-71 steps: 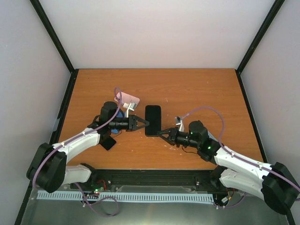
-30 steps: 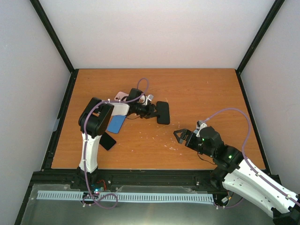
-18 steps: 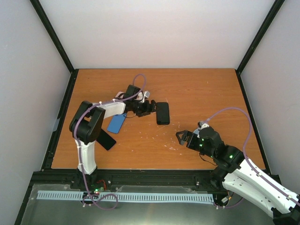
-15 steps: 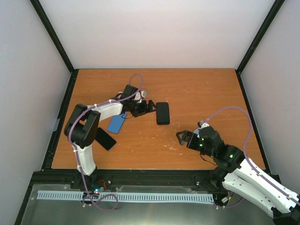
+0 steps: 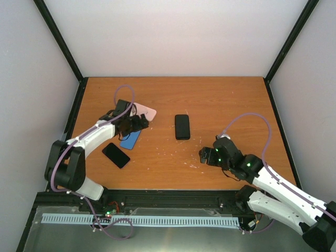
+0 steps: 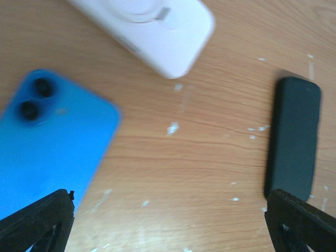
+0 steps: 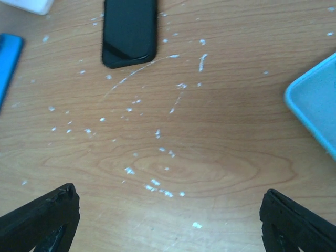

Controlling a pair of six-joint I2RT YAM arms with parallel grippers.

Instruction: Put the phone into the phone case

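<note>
Phone (image 5: pixel 182 126), second phone (image 5: pixel 116 155): two black.

An orange-brown wooden worktop (image 5: pixel 220 100) carries three flat slabs in its left half. A bright blue phone with two round camera lenses (image 5: pixel 130 139) lies back up, and a pale pinkish-white rounded slab with a ring on its back (image 5: pixel 146 112) lies just beyond it toward the far edge, the two apart. A glossy black rectangular phone (image 5: pixel 115 155) lies askew nearer the near-left corner, and small white flecks (image 7: pixel 157 134) are scattered over the wood toward the near edge.
</note>
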